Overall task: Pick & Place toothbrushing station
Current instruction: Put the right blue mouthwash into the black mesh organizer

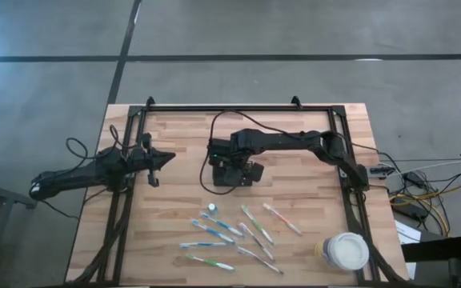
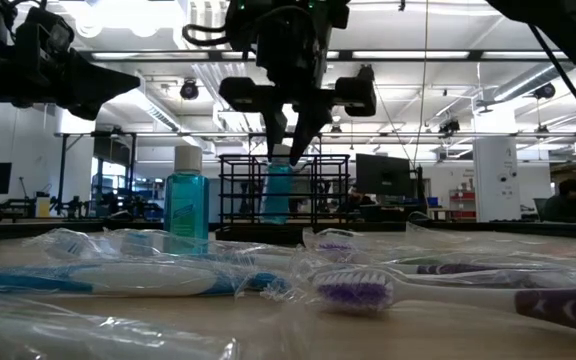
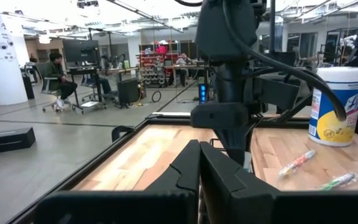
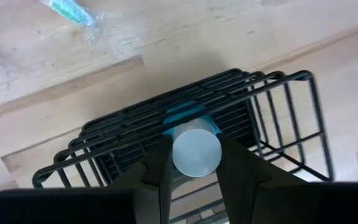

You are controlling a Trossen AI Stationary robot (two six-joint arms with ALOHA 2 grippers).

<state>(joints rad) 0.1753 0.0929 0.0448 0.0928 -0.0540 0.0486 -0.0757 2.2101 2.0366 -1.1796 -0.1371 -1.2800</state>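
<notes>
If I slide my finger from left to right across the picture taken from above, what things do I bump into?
Left end effector → black wire caddy, where the right end effector holds a white-capped bottle → pink-white toothbrush → big cup with a white lid.

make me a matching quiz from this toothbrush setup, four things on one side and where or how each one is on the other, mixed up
Things:
1. right gripper
2. left gripper
3. large cup with white lid
4. second blue bottle

Places or states:
A. standing on the table among the wrapped toothbrushes
B. shut on nothing, off to the left of the wire caddy
C. closed on the white cap of a blue bottle, over the caddy
D. at the table's near right corner

Pairs: 1-C, 2-B, 3-D, 4-A
</notes>
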